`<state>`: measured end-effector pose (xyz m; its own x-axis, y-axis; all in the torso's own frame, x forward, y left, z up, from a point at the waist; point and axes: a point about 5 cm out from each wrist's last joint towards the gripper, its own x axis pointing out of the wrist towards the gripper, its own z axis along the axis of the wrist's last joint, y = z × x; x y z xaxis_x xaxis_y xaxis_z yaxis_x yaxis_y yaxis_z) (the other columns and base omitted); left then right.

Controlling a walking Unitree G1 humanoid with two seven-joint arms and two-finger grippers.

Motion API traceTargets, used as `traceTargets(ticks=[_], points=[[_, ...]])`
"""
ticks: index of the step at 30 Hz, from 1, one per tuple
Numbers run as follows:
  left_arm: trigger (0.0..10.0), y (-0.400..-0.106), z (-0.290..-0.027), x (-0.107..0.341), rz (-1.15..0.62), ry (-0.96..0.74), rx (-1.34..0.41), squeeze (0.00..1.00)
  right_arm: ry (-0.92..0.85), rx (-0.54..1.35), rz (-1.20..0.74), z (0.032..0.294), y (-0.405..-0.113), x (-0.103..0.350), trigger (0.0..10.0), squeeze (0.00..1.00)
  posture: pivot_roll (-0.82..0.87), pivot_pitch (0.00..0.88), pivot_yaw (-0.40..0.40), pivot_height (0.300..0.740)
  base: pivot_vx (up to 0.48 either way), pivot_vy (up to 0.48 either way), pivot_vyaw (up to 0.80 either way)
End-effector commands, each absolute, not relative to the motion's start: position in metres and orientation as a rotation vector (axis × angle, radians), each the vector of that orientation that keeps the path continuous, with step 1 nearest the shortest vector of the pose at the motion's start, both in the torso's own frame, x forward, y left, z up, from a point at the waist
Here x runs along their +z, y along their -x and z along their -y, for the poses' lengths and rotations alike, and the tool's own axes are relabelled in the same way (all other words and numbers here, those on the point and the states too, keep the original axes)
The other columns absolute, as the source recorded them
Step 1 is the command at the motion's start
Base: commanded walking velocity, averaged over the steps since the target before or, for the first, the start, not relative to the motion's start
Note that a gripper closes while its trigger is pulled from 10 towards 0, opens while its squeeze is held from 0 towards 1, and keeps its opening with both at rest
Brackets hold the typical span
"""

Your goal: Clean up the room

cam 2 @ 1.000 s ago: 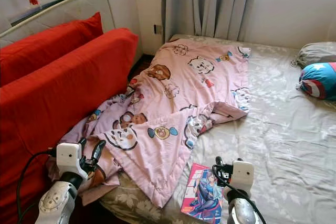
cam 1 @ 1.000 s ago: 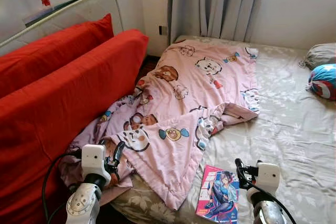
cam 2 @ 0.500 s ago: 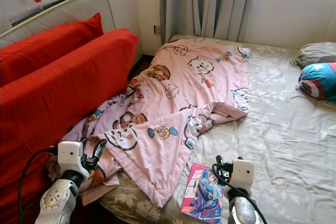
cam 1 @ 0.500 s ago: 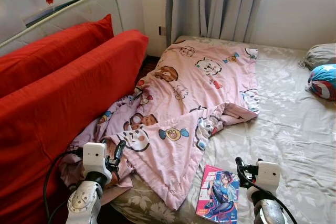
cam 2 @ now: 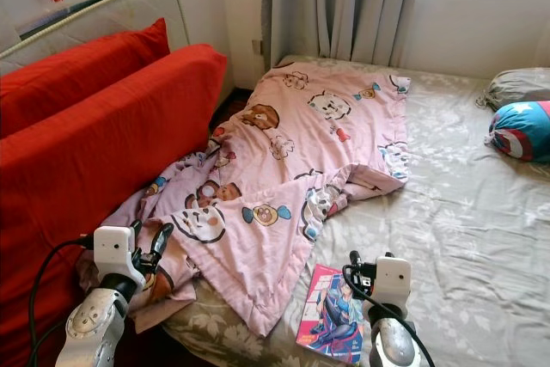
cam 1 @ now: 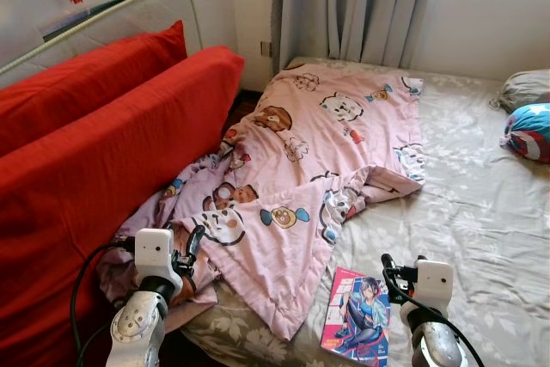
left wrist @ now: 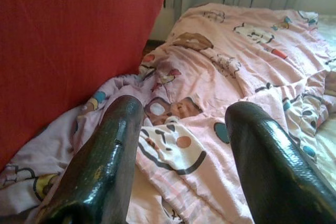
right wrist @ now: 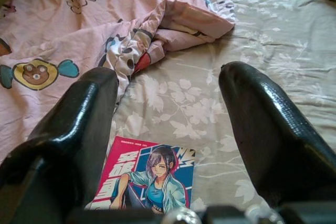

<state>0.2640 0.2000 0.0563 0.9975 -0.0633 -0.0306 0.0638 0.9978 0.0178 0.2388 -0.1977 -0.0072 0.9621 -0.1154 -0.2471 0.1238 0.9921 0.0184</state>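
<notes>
A crumpled pink cartoon blanket (cam 1: 301, 161) sprawls over the left half of the bed and hangs off its near left corner. A comic magazine (cam 1: 357, 315) with a pink cover lies flat on the sheet near the bed's front edge, just right of the blanket's tip. My left gripper (cam 1: 187, 247) hovers open over the blanket's hanging corner (left wrist: 173, 145), holding nothing. Low at the bed's front edge, my right gripper (cam 1: 388, 268) is open too, with the magazine (right wrist: 149, 179) just below and left of its fingers.
A big red cushion (cam 1: 103, 152) and a second one behind it lean along the bed's left side, close to my left arm. A blue and red round pillow (cam 1: 528, 131) and a grey pillow (cam 1: 524, 88) lie at the far right. Grey curtains (cam 1: 352, 6) hang behind the floral sheet (cam 1: 481, 212).
Both arms have barely moved; the right wrist has edged slightly left. The blanket and the magazine lie as before.
</notes>
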Motion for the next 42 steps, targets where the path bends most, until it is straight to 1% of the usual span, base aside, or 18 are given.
traceTargets(ticks=[1, 11, 14, 29, 35, 40, 42], points=[[10.0, -0.2658, -0.2003, 0.0605, -0.019, -0.01, -0.062, 0.0, -0.03, -0.104, -0.219, 0.1943, -0.2416, -0.0023, 10.0, 0.0, 0.0, 0.008, -0.004, 0.701, 0.0, 0.0, 0.0], [10.0, -0.2682, -0.1996, 0.0623, -0.018, -0.009, -0.064, 0.0, -0.016, -0.1, -0.252, 0.1927, -0.244, -0.0045, 10.0, 0.0, 0.0, 0.016, -0.004, 0.701, 0.0, 0.0, 0.0], [10.0, -0.2679, -0.2, 0.0622, -0.019, -0.009, -0.063, 0.0, -0.018, -0.098, -0.255, 0.1918, -0.2438, -0.0051, 10.0, 0.0, 0.0, 0.02, -0.004, 0.676, 0.0, 0.0, 0.0], [10.0, -0.2709, -0.2003, 0.065, -0.014, -0.014, -0.068, 0.0, -0.032, -0.092, -0.233, 0.1873, -0.2444, -0.0028, 10.0, 0.0, 0.01, 0.026, -0.002, 0.676, 0.0, 0.0, 0.0], [10.0, -0.2706, -0.1993, 0.0641, -0.019, -0.012, -0.07, 0.0, -0.026, -0.087, -0.259, 0.1864, -0.2443, -0.0056, 10.0, 0.0, 0.01, 0.026, -0.002, 0.676, 0.0, 0.0, 0.0], [10.0, -0.2712, -0.198, 0.0633, -0.023, -0.012, -0.073, 0.0, -0.027, -0.079, -0.26, 0.1852, -0.2447, -0.0056, 10.0, 0.0, 0.01, 0.025, -0.002, 0.651, 0.0, 0.0, 0.0], [10.0, -0.2714, -0.1979, 0.0633, -0.024, -0.012, -0.073, 0.0, -0.031, -0.078, -0.25, 0.1848, -0.2447, -0.0049, 10.0, 0.0, 0.01, 0.026, -0.001, 0.651, 0.0, 0.0, 0.0]])
